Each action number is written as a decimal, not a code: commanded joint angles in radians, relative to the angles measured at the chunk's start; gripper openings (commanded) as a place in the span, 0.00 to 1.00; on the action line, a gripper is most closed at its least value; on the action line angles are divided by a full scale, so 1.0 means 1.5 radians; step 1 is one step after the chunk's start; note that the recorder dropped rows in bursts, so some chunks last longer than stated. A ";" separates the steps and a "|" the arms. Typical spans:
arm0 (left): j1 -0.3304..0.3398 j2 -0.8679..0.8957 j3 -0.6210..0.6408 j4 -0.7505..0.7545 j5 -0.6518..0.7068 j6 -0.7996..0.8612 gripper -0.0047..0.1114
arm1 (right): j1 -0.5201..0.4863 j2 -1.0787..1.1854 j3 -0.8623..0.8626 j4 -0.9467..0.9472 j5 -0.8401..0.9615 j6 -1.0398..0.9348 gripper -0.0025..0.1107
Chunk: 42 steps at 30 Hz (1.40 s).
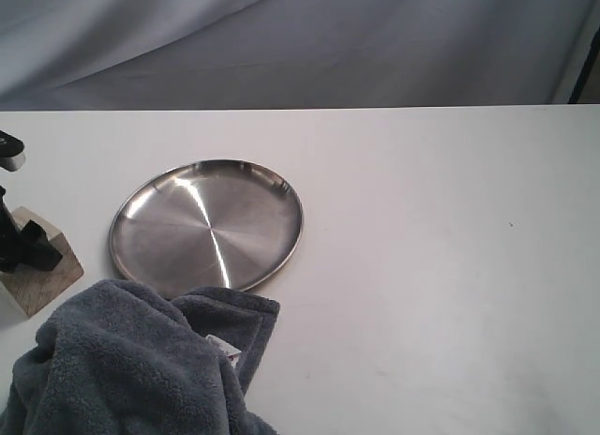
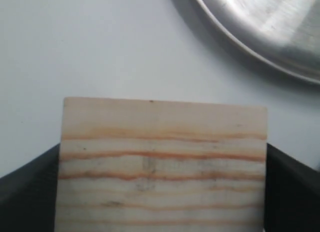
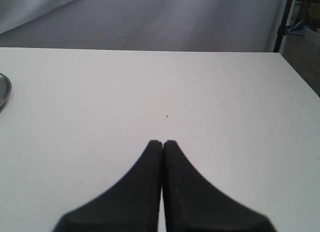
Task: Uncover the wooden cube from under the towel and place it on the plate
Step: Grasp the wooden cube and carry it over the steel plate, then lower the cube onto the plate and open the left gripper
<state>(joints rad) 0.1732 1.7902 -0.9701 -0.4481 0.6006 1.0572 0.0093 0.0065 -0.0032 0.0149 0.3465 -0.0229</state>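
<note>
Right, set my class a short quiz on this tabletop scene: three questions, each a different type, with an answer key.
1. What does the left claw grip?
2. True or false: the steel plate has nothing on it.
3. The right claw is: A wide open; B shut and empty; C out of view.

Key: 1 the wooden cube; 2 true; 3 B.

You have the tan, grained wooden cube (image 1: 52, 277) uncovered and tilted in the left gripper (image 1: 28, 247) at the left edge, the shiny round plate (image 1: 206, 224) just right of it, and the bunched grey-blue towel (image 1: 122, 360) nearest, against the plate's rim.
</note>
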 commanded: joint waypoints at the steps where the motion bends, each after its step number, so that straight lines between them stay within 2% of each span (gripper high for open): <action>1: -0.003 -0.034 -0.002 -0.034 0.025 -0.001 0.04 | 0.002 -0.004 0.002 0.002 -0.002 0.001 0.02; 3: -0.003 -0.062 -0.002 -0.064 0.016 -0.001 0.04 | 0.002 -0.004 0.002 0.002 -0.002 0.001 0.02; 7: -0.003 -0.127 -0.002 -0.187 0.004 0.015 0.04 | 0.002 -0.004 0.002 0.002 -0.002 0.001 0.02; 10: -0.003 -0.173 -0.002 -0.323 0.028 0.100 0.04 | 0.002 -0.004 0.002 0.002 -0.002 0.001 0.02; 13: -0.003 -0.210 -0.002 -0.445 0.104 0.228 0.04 | 0.002 -0.004 0.002 0.002 -0.002 0.001 0.02; 15: -0.009 -0.225 -0.002 -0.494 0.144 0.274 0.04 | 0.002 -0.004 0.002 0.002 -0.002 0.001 0.02; 17: -0.036 -0.232 -0.002 -0.527 0.136 0.276 0.04 | 0.002 -0.004 0.002 0.002 -0.002 0.001 0.02; 21: -0.135 -0.222 -0.002 -0.537 0.059 0.277 0.04 | 0.002 -0.004 0.002 0.002 -0.002 0.001 0.02; 24: -0.225 -0.204 -0.002 -0.535 -0.068 0.268 0.04 | 0.002 -0.004 0.002 0.002 -0.002 0.001 0.02; 25: -0.265 -0.192 -0.002 -0.535 -0.148 0.244 0.04 | 0.002 -0.004 0.002 0.002 -0.002 0.001 0.02; 28: -0.341 -0.153 -0.002 -0.535 -0.322 0.172 0.04 | 0.002 -0.004 0.002 0.002 -0.002 0.001 0.02; 30: -0.376 -0.121 -0.002 -0.535 -0.386 0.170 0.04 | 0.002 -0.004 0.002 0.002 -0.002 0.001 0.02; 33: -0.400 -0.062 -0.013 -0.535 -0.413 0.170 0.04 | 0.002 -0.004 0.002 0.002 -0.002 0.001 0.02; 42: -0.403 0.085 -0.079 -0.569 -0.407 0.168 0.04 | 0.002 -0.004 0.002 0.002 -0.002 0.001 0.02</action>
<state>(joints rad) -0.4270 1.8926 -1.0559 -1.2861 0.0158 1.3189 0.0093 0.0065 -0.0032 0.0149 0.3465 -0.0229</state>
